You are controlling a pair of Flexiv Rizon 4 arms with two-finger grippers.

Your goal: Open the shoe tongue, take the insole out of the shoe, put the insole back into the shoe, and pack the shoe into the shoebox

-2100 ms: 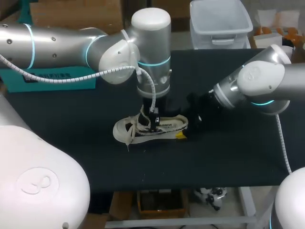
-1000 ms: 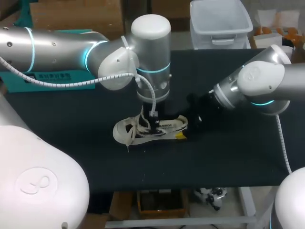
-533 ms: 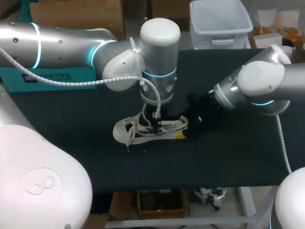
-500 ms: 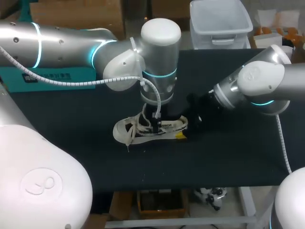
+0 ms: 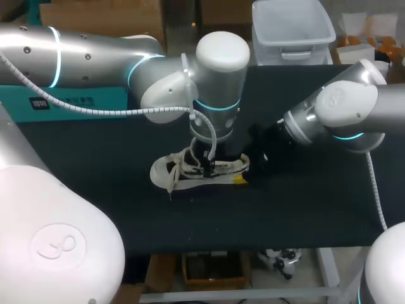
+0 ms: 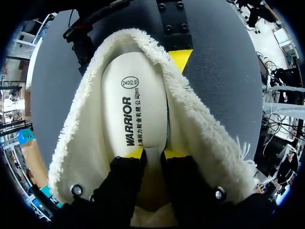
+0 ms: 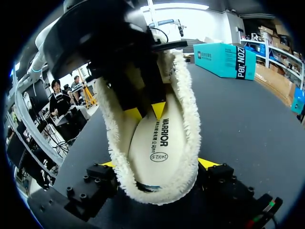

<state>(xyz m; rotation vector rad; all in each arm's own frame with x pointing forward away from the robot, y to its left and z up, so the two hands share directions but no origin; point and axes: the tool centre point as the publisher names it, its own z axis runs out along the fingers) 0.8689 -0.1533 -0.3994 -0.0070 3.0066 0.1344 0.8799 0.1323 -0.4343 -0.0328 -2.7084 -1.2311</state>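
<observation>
On the counter (image 5: pixel 304 202), the right gripper (image 7: pixel 157 163) is clamping the opened shoe (image 5: pixel 199 170) at its heel while the left gripper (image 6: pixel 153 153), partly open, is reaching for the insole (image 6: pixel 136 105) inside, leaving removal, refitting and boxing undone.

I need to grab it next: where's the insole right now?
In the left wrist view, the insole lies flat inside the shoe, just ahead of the left hand.

1. Left arm (image 5: pixel 114 54): silver links, white rounded joint caps, glowing cyan rings.
2. A white coiled cable (image 5: pixel 95 111) runs along it.
3. Right arm (image 5: pixel 342 104): the same silver and white, with one cyan ring and a thin white cord (image 5: pixel 375 190).
4. Fingers (image 6: pixel 125 186): black, with yellow tips and screw-studded mounts.
</observation>
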